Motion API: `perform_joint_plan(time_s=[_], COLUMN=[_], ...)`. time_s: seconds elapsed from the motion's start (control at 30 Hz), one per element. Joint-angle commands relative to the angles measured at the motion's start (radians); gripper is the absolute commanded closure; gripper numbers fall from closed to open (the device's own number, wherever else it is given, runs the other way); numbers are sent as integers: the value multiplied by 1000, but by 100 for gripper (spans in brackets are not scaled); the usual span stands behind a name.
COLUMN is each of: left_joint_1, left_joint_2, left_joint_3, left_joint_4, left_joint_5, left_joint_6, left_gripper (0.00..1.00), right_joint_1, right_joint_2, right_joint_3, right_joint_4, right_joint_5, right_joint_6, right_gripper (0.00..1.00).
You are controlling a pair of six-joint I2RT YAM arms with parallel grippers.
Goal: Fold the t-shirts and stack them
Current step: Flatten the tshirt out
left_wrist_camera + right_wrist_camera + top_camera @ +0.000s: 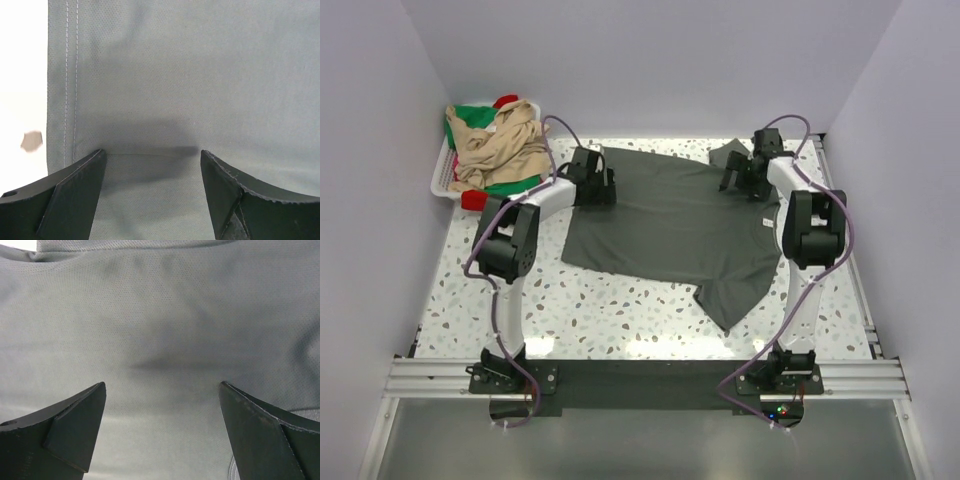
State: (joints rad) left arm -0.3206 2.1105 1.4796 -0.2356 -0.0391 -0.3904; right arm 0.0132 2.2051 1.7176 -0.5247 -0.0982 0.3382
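Cloth covers only part of the tabletop: the dark grey t-shirt [670,220] lies spread flat at the middle of the speckled table [620,310]. Its hem is toward 9 o'clock and its neck toward 3 o'clock, where a small white label [767,222] shows. One sleeve sticks out at 5 o'clock and the other at 1 o'clock.

The left gripper [598,185] is low over the shirt's 10 o'clock corner. In the left wrist view its jaws are spread wide with nothing between them, only flat grey fabric below. The hem's double line of stitching [70,75] runs just to the left, and bare white table lies beyond it.

The right gripper [735,180] is at the shirt's 1 o'clock side, beside the far sleeve. Its jaws are also fully apart and pinch nothing; the right wrist view shows smooth cloth under them with a soft shadow. I cannot tell whether either gripper's fingertips touch the fabric.

At 10 o'clock on the table, well apart from the grey shirt, stands the white basket [440,180]. It holds a heap of the other shirts — a crumpled beige t-shirt [500,145] on top, a green t-shirt [470,115] beneath and a red t-shirt [507,100] at the far edge.
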Motion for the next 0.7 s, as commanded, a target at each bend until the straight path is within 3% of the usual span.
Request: perform_joint_plan(time_s=[0.0, 0.13, 0.27, 0.4, 0.53, 0.67], left_joint_1=[14, 12, -3, -17, -17, -17], left_joint_2=[77, 19, -153, -325, -518, -615], left_joint_3=[68, 76, -75, -220, -408, -577], left_joint_4=[-108, -85, 39, 47, 47, 9], left_joint_5=[-22, -41, -76, -122, -160, -185], left_joint_6=[44, 48, 58, 50, -10, -54], left_gripper=[19, 19, 19, 21, 30, 40], right_joint_1=[1, 4, 16, 18, 18, 18], right_joint_2=[91, 123, 116, 56, -16, -87], right_joint_3=[100, 201, 267, 258, 220, 182], right_joint_4=[-90, -124, -149, -146, -140, -139], right_joint_5=[-20, -64, -92, -110, -106, -113], right_joint_6=[4, -16, -42, -51, -50, -38], right_gripper=[2, 2, 1, 1, 1, 1])
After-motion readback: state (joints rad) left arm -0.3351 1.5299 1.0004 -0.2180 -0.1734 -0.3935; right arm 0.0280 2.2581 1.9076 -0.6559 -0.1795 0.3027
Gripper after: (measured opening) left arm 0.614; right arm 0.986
